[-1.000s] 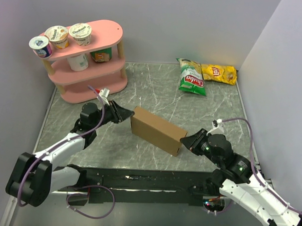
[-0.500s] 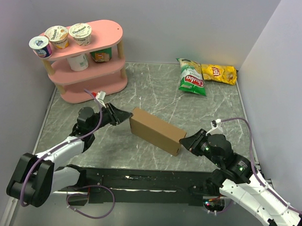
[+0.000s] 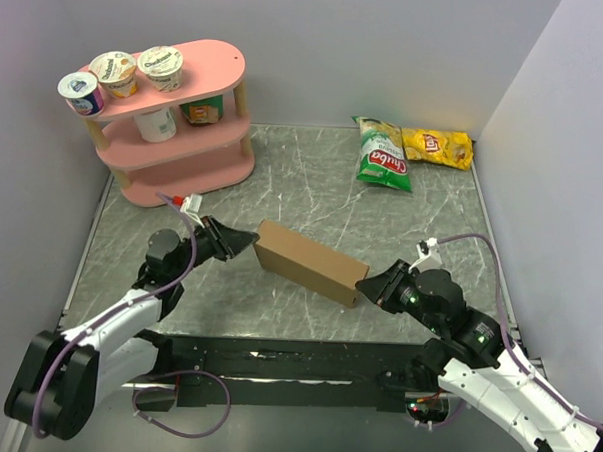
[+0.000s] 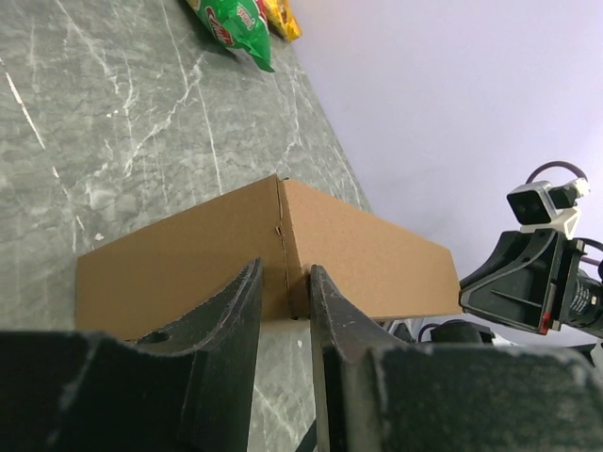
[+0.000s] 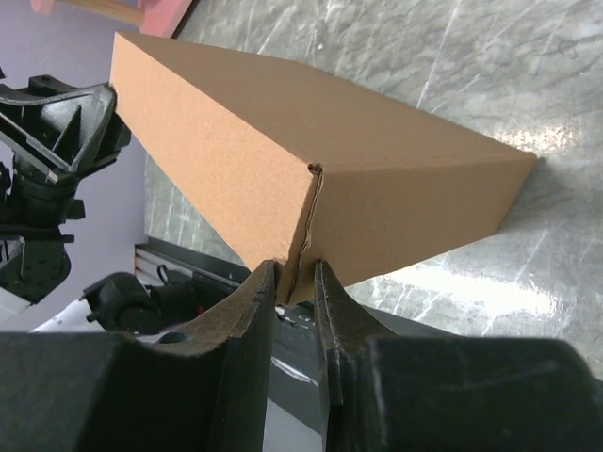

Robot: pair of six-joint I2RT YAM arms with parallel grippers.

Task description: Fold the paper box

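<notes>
The paper box [image 3: 310, 260] is a closed, flat brown cardboard box, held slantwise at mid-table between my two arms. My left gripper [image 3: 249, 244] is shut on its left corner; in the left wrist view the fingers [image 4: 247, 282] straddle the vertical corner edge of the box [image 4: 179, 264]. My right gripper [image 3: 365, 283] is shut on the opposite, right corner. In the right wrist view the box [image 5: 273, 141] fills the frame and its lower corner sits between the jaws of the right gripper [image 5: 294, 275].
A pink three-tier shelf [image 3: 200, 147] with yogurt cups [image 3: 113, 73] stands at the back left. A green chip bag [image 3: 385, 156] and a yellow one [image 3: 438, 147] lie at the back right. Walls close in on both sides. A dark strip [image 3: 276, 360] runs along the near edge.
The left arm has drawn back to the left and nearer, and the box's left corner has shifted slightly left with it. The right gripper has stayed almost still. Both grips are unchanged.
</notes>
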